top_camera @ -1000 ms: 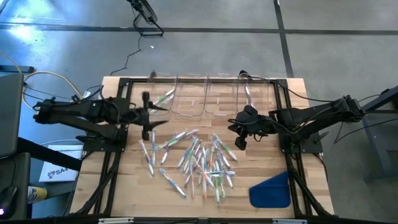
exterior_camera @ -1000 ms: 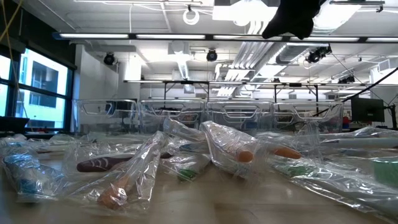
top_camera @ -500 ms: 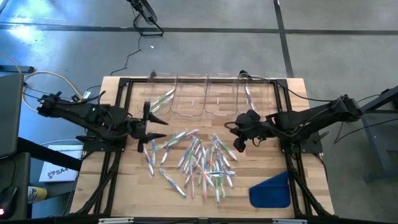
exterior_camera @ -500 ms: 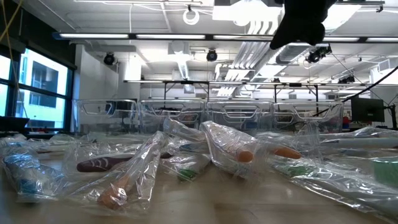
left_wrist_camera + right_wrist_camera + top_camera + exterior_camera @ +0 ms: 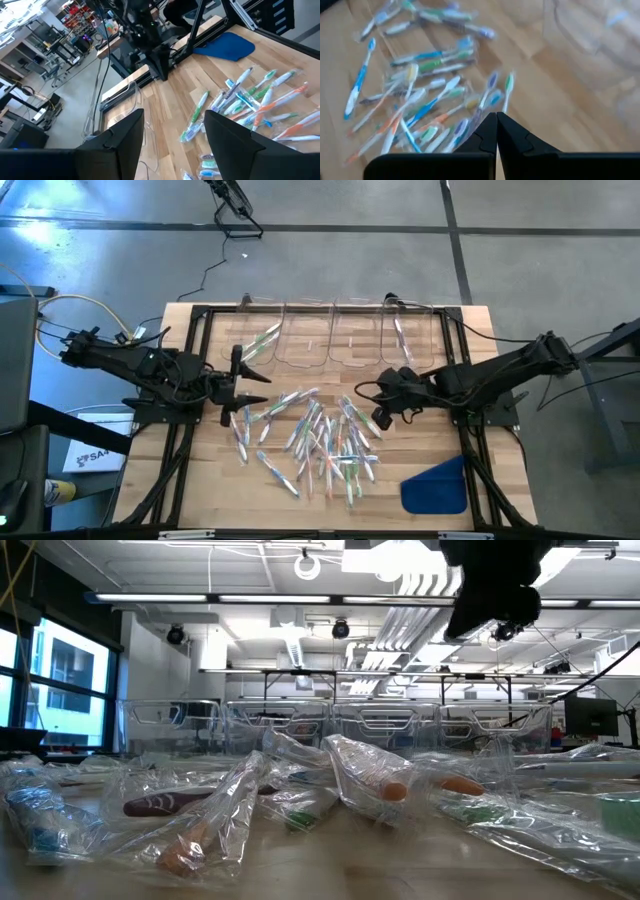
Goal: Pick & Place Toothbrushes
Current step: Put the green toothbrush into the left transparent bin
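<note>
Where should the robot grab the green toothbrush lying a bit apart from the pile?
Grip the green toothbrush at mid-handle, coming straight down from above. It lies flat on the table with bare wood alongside it, so open fingers could probably straddle its thin handle. The left end effector is open nearby.

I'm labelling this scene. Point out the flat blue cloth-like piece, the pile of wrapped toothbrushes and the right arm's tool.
flat blue cloth-like piece point(image 5: 436, 486): high view, its middle.
pile of wrapped toothbrushes point(image 5: 318, 438): high view, centre of the heap.
right tool point(image 5: 380, 416): high view, at its fingertips, shut and empty by the pile's edge.
</note>
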`<act>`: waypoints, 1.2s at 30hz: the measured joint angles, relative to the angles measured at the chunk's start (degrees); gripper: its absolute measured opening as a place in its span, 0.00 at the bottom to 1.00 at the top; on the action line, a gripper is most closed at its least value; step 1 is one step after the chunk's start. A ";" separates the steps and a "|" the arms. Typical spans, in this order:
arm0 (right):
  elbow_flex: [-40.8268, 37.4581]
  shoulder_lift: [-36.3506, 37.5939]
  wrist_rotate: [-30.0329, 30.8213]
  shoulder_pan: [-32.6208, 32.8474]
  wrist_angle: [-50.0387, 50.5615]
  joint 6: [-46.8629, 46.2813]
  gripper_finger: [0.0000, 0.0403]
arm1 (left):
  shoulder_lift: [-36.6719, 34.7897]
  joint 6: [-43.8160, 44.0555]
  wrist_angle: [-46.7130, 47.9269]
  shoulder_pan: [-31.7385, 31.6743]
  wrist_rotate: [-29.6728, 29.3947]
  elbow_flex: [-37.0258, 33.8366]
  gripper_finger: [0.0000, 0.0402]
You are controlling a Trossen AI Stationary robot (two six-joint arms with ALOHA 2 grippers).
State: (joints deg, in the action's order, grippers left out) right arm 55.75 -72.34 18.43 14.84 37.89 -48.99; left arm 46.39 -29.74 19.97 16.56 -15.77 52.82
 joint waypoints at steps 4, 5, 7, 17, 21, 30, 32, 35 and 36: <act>0.00 -3.02 -3.27 -0.44 2.07 -0.72 0.01 | 0.00 0.00 -0.03 -0.02 0.02 0.00 0.50; 0.00 -3.90 -3.50 -0.59 2.75 -0.72 0.01 | 0.00 0.00 -0.02 -0.02 0.02 0.00 0.50; 0.00 -5.39 -4.04 -0.72 4.09 -0.74 0.02 | 0.00 0.00 -0.05 -0.02 0.02 0.00 0.50; 0.00 -10.01 -4.62 -0.75 6.44 -0.75 0.28 | 0.00 0.02 -0.03 -0.02 0.11 0.00 0.50; 0.00 -11.79 -5.70 -0.75 6.27 -1.01 0.39 | 0.00 -0.20 0.96 -0.02 0.11 0.00 0.50; 0.00 -17.30 -11.40 -0.75 4.63 -4.40 0.42 | 0.00 0.00 2.91 -0.02 0.11 0.00 0.50; 0.00 -18.36 -11.59 -0.69 3.66 -4.37 0.41 | 0.00 0.02 2.84 -0.02 0.11 0.00 0.50; 0.00 -20.01 -12.81 -0.70 2.16 -4.41 0.40 | 0.00 0.02 2.82 -0.02 0.11 0.00 0.50; 0.00 -20.55 -13.07 -0.69 1.86 -4.40 0.40 | 0.00 0.02 2.83 -0.02 0.11 0.00 0.50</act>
State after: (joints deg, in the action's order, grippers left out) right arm 55.75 -92.90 5.36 14.14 39.75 -53.39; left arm 46.39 -29.71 22.79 16.53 -15.66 52.82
